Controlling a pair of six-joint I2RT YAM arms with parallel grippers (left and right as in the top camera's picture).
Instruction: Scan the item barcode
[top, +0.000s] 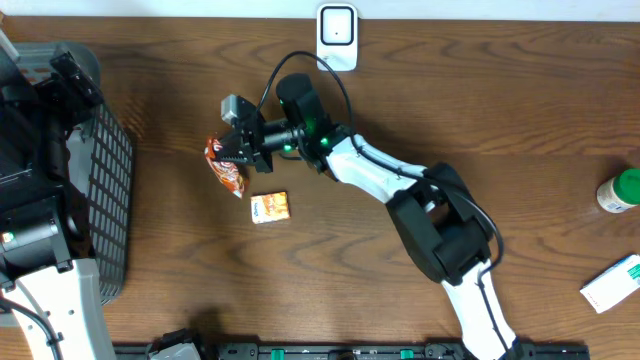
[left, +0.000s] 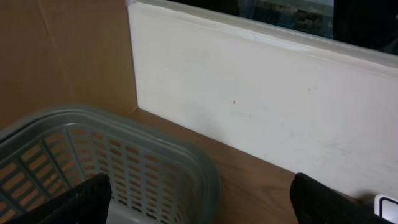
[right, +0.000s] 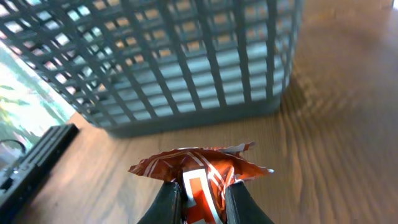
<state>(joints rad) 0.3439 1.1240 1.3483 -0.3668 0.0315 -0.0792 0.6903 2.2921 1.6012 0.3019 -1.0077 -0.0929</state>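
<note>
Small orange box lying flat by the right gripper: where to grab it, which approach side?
Probably from straight above. The small orange box lies flat on the table, clear of its neighbours, so its edges sit low; close the jaws across its shorter span, at the middle. The right gripper is shut on the orange packet, so it must let go first.

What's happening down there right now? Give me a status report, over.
Right gripper shut on orange packet. Left gripper open, over grey basket. Small orange box nearby, not touching.
</note>
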